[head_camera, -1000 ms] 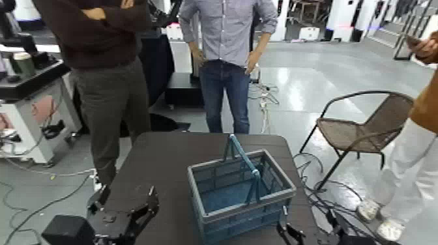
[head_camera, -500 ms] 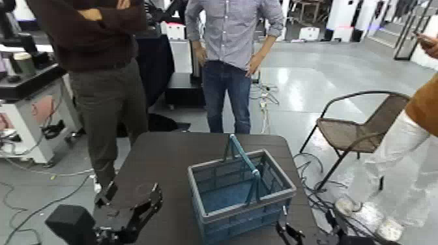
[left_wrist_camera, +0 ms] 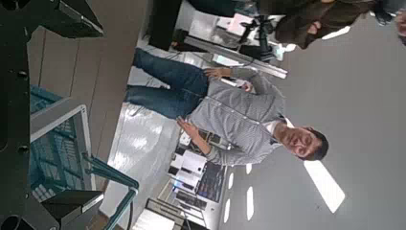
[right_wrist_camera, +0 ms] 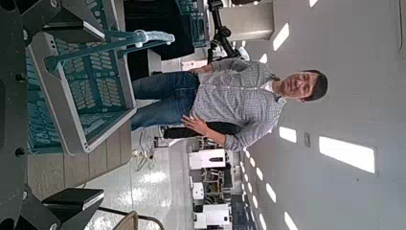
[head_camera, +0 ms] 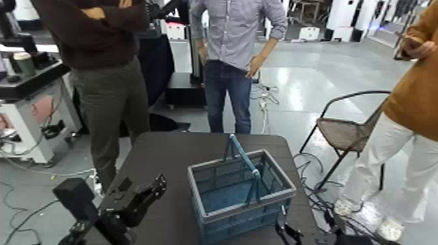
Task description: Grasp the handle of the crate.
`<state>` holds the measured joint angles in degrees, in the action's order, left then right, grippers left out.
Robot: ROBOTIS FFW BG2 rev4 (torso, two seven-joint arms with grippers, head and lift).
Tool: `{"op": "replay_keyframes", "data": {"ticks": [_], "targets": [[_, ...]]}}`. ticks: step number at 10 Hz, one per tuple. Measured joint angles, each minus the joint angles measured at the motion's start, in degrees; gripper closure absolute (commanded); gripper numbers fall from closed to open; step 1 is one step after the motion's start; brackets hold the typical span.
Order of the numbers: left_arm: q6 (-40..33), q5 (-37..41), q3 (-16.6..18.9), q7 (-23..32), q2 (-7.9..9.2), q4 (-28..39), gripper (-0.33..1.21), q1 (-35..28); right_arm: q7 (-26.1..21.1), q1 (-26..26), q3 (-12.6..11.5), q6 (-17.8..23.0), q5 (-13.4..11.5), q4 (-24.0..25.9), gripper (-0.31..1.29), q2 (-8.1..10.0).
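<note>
From where I stand, the blue-grey crate sits upright on the dark table, toward the near right part of the top, with its teal handle raised and arching across the opening. Nothing is touching that handle. The robot's left gripper hangs over the near left part of the table, apart from the crate, its jaws spread wide with nothing between them. The right gripper is down at the near right, close by the crate's near right corner; its jaws are spread as well, and they too are empty. So the step in hand, as I judge it, is the approach: the grasp itself hasn't been made. With the left arm, the next move would be to travel right and a little farther out, high enough to clear the pale rim, then turn the jaws so the thin bar goes between them before they close. Coming in low could knock the rim or shove the whole crate along; brushing the bar from the side might tip it down. Beyond the table's far edge a person in a checked shirt faces the robot, hands on hips.
</note>
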<state>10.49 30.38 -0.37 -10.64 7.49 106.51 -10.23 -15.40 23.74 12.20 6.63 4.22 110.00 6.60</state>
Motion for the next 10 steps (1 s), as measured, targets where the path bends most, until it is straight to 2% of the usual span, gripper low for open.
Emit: {"op": "replay_keyframes", "data": {"ticks": [2,5,7,10], "targets": [[8.7,13.3,-0.1,-0.5,2.6,-3.8,0.1,5.3,0.0,-0.4,0.2,-0.5,0.1,-0.1,0.15,0.11],[22.0,35.4,-3.3,0.0,7.17,-11.6,0.1,14.2,0.2,-0.8,0.6,-0.3,0.6,-0.5,0.15,0.4],[27.2,45.4,-5.9,0.2,8.93,-16.2,0.1,18.8,0.3,-1.1,0.8,-0.1,1.1,-0.8,0.15,0.73],[30.0,51.0,-10.9,-0.7,10.33,-22.9,0.1,26.0,0.4,-1.5,1.2,0.4,1.7,-1.2,0.15,1.13]]}}
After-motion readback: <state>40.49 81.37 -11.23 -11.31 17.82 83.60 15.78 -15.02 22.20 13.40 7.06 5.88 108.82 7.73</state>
